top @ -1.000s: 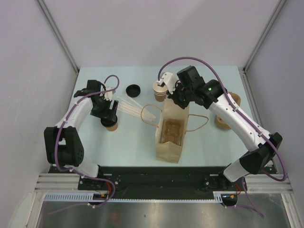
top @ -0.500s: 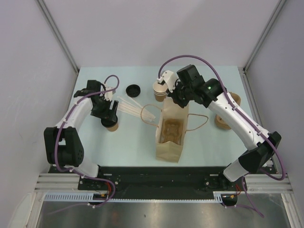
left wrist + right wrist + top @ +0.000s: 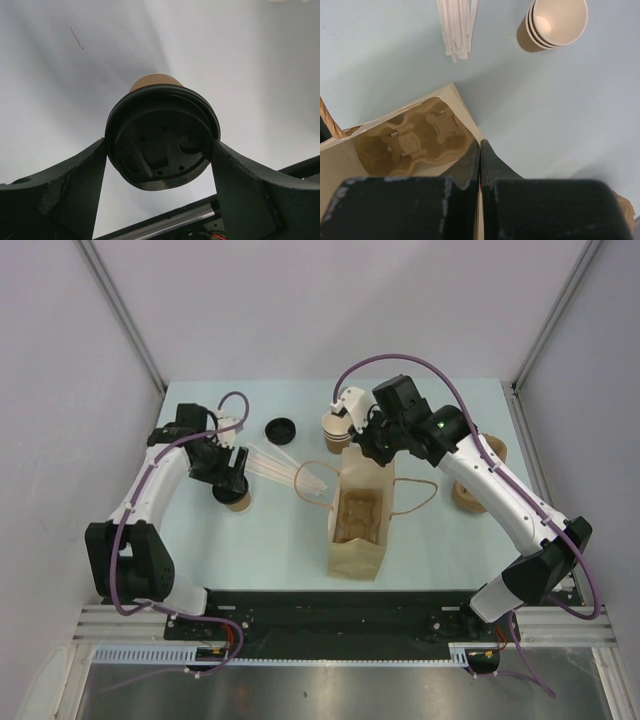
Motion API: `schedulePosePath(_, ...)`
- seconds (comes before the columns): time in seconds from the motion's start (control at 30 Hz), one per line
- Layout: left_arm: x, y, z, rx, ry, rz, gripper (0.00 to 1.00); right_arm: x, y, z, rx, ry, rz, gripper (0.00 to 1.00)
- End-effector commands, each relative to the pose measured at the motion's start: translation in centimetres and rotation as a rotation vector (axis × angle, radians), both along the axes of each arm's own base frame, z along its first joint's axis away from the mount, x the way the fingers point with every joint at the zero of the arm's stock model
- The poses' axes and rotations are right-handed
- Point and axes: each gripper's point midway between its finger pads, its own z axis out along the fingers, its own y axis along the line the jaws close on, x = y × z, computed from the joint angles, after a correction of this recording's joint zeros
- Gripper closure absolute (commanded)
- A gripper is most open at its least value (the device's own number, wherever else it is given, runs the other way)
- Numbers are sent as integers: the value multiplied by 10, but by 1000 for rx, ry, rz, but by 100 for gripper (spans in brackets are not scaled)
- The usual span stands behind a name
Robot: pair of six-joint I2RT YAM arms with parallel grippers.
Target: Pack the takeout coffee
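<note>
Brown kraft under a black lid, the takeout coffee [image 3: 162,135] is held just above the desk [image 3: 270,540], left of the paper bag [image 3: 360,555]. My left fingers [image 3: 75,185], spread wide, clasp its lid from both sides. My right fingers [image 3: 492,165] are pressed together at the bag's rim.
</note>
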Motion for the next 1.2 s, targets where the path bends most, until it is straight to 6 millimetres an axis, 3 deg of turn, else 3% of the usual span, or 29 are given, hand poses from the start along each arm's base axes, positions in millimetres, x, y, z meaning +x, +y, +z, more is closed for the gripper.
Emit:
schedulePosePath(0.0, 7, -8, 40, -38, -116, -51, 94, 6, 7, 29, 81, -69, 1, 100)
schedulePosePath(0.07, 7, -9, 49, -44, -137, -54, 100, 7, 8, 30, 83, -72, 1, 100)
schedulePosePath(0.17, 9, -15, 68, -74, -177, -70, 100, 8, 7, 33, 86, -83, 0, 100)
schedulePosePath(0.27, 12, -23, 98, -118, -238, -94, 100, 8, 7, 36, 90, -96, -4, 100)
schedulePosePath(0.47, 9, -59, 194, -264, -445, -230, 100, 9, 7, 42, 94, -116, -11, 100)
schedulePosePath(0.67, -23, -104, 259, -338, -568, -449, 100, 9, 9, 48, 108, -138, -28, 100)
schedulePosePath(0.87, -74, -149, 301, -450, -632, -646, 100, 8, 8, 59, 131, -173, -54, 100)
schedulePosePath(1.13, -122, -174, 312, -498, -650, -808, 100, -1, 2, 86, 169, -292, -107, 100)
schedulePosePath(1.17, -124, -176, 311, -495, -650, -819, 100, -1, 1, 81, 154, -299, -117, 100)
